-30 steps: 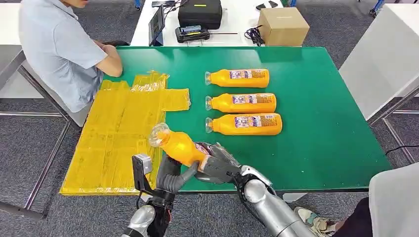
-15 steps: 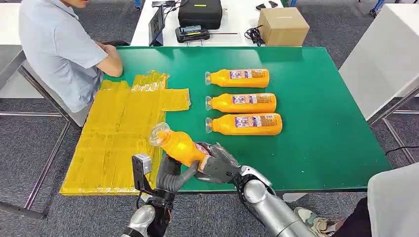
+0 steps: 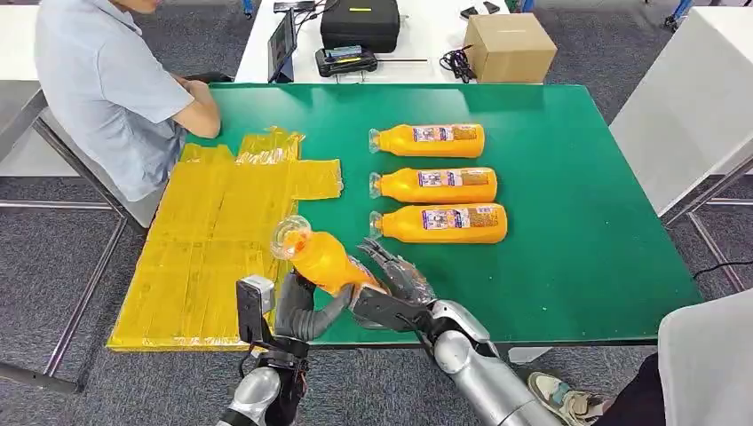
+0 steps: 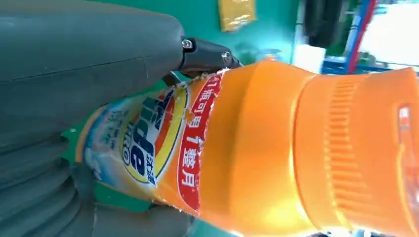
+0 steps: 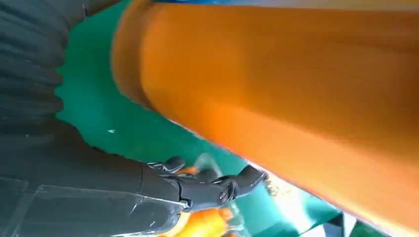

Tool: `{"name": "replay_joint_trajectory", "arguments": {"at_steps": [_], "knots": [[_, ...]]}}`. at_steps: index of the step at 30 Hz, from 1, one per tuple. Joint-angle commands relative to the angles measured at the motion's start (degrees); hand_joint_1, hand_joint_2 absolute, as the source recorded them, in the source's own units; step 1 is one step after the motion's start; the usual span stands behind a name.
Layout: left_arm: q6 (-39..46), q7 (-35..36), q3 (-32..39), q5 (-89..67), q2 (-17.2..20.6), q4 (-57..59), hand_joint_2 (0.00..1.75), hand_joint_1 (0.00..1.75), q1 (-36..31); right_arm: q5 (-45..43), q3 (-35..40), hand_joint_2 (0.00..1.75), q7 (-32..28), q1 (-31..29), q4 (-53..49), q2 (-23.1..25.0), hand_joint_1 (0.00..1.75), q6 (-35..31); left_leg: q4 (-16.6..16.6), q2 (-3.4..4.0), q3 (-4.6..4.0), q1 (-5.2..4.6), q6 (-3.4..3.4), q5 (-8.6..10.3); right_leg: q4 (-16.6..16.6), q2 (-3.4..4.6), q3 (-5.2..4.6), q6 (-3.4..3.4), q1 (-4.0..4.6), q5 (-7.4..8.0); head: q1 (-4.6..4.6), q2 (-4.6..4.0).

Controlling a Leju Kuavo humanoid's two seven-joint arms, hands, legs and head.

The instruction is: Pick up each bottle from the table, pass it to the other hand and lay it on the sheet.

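Observation:
An orange bottle point(image 3: 320, 257) with a clear cap end tilts up over the table's near edge, beside the yellow sheet point(image 3: 204, 240). My left hand point(image 3: 306, 306) grips it from below; in the left wrist view its thumb point(image 4: 89, 49) wraps the labelled bottle point(image 4: 247, 148). My right hand point(image 3: 391, 282) sits just right of the bottle's base with fingers spread off it. In the right wrist view the fingers point(image 5: 207, 187) stretch out apart from the bottle point(image 5: 296, 74). Three more orange bottles point(image 3: 428, 140) point(image 3: 435, 185) point(image 3: 439, 223) lie in a row on the green table point(image 3: 577, 222).
A person in a grey shirt point(image 3: 107, 89) sits at the table's far left corner, forearm by the sheet's far end. A white table behind holds a black case point(image 3: 360, 22) and a cardboard box point(image 3: 509, 46). Another person's clothing point(image 3: 710, 364) is at the lower right.
My right hand's fingers have spread and let go of the bottle. The bottle, held by my left hand, has risen a little and shifted slightly away from the sheet.

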Motion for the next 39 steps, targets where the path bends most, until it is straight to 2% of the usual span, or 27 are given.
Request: {"name": "replay_joint_trajectory", "arguments": {"at_steps": [1,15,17,20,22,24,27,30,31,33,34,36,39], "knots": [[0.65,-0.05,-0.25,-0.15,0.91,-4.41,1.75,1.75,1.00,1.83,-3.00,1.75,0.26,0.38,0.78,-0.07,0.00,-0.44,0.03,0.10,0.31,0.09,-0.13,-0.17,-0.02,0.04,0.31,-0.17,0.10,-0.13,0.00,0.00],[4.19,-2.12,-0.92,-4.55,1.78,-7.71,1.75,1.75,1.36,1.03,-5.92,1.75,-0.14,2.90,-1.39,-0.74,0.00,-0.04,-0.03,0.00,0.15,0.02,-0.07,-0.05,-0.03,-0.03,0.14,-0.09,0.03,-0.06,0.00,0.00],[10.16,-2.08,-1.62,-15.70,1.66,-9.35,1.75,1.75,1.78,1.13,-6.80,1.75,-0.27,4.03,-2.61,-1.01,0.00,-0.19,-0.03,0.00,0.20,0.04,-0.09,-0.08,-0.03,-0.03,0.20,-0.11,0.05,-0.08,0.00,0.00],[16.54,3.36,-1.27,-41.80,3.33,-9.39,1.75,1.75,0.64,2.29,-8.11,1.75,-1.28,5.01,-3.05,-0.73,0.00,0.12,0.02,-0.07,0.27,0.08,-0.13,-0.13,-0.01,-0.11,0.31,-0.16,0.10,-0.14,0.00,0.00],[17.59,6.56,-0.06,-54.17,3.90,-9.22,1.75,1.75,-0.19,2.52,-8.52,1.75,-1.86,4.48,-2.20,-0.27,0.00,0.53,0.00,-0.04,0.27,0.07,-0.14,-0.11,0.00,-0.08,0.27,-0.17,0.08,-0.13,0.00,0.00],[17.33,7.39,0.21,-58.54,4.30,-8.69,1.75,1.75,-1.01,2.34,-8.86,1.75,-2.25,4.26,-1.92,0.07,0.00,0.69,-0.02,0.03,0.28,0.07,-0.14,-0.09,-0.04,-0.01,0.27,-0.17,0.08,-0.08,0.00,0.00],[11.79,4.52,2.10,-49.13,2.29,-9.20,1.75,1.75,-0.56,2.23,-9.79,1.75,-2.25,5.53,-3.35,0.59,0.00,0.67,-0.01,0.05,0.20,0.06,-0.13,-0.06,-0.01,0.00,0.19,-0.15,0.07,-0.06,0.02,0.00],[10.65,3.42,2.76,-44.72,1.53,-9.00,1.75,1.75,-0.41,2.24,-9.74,1.75,-2.26,6.08,-4.08,0.55,0.00,0.68,-0.01,-0.01,0.10,0.03,-0.08,-0.02,-0.01,-0.04,0.08,-0.10,0.04,-0.04,0.00,0.00],[12.19,3.02,2.73,-45.84,1.71,-8.47,1.75,1.36,-0.64,2.29,-9.59,1.75,-2.28,6.02,-4.08,0.51,0.00,0.76,0.00,0.00,0.19,0.07,-0.11,-0.07,-0.02,-0.04,0.19,-0.14,0.08,-0.07,0.00,0.00],[18.90,4.69,1.72,-56.43,3.10,-5.79,1.75,1.66,-2.34,2.40,-8.94,1.75,-2.51,4.47,-2.50,0.58,0.00,1.17,-0.02,0.01,0.16,0.03,-0.08,-0.05,-0.02,-0.03,0.15,-0.10,0.04,-0.06,0.02,0.00],[20.93,5.89,1.70,-60.95,3.57,-4.65,1.75,1.75,-3.04,2.25,-8.77,1.75,-2.79,3.66,-1.56,0.72,0.00,1.36,0.01,0.03,0.27,0.07,-0.13,-0.12,-0.02,-0.02,0.26,-0.15,0.09,-0.11,0.02,0.00],[24.30,12.16,1.79,-75.28,4.90,-0.55,1.75,1.75,-5.15,1.87,-8.47,1.75,-3.42,2.42,-0.14,0.89,0.00,1.63,-0.04,0.09,0.18,0.03,-0.10,-0.02,-0.04,0.05,0.14,-0.11,0.04,-0.01,0.02,0.00],[23.20,16.38,1.81,-82.55,6.02,4.03,1.75,1.75,-7.33,1.56,-8.34,1.75,-3.78,1.80,0.67,0.85,0.00,1.78,-0.04,0.09,0.42,0.11,-0.20,-0.09,-0.05,0.03,0.40,-0.24,0.13,-0.07,0.00,0.00]]}}
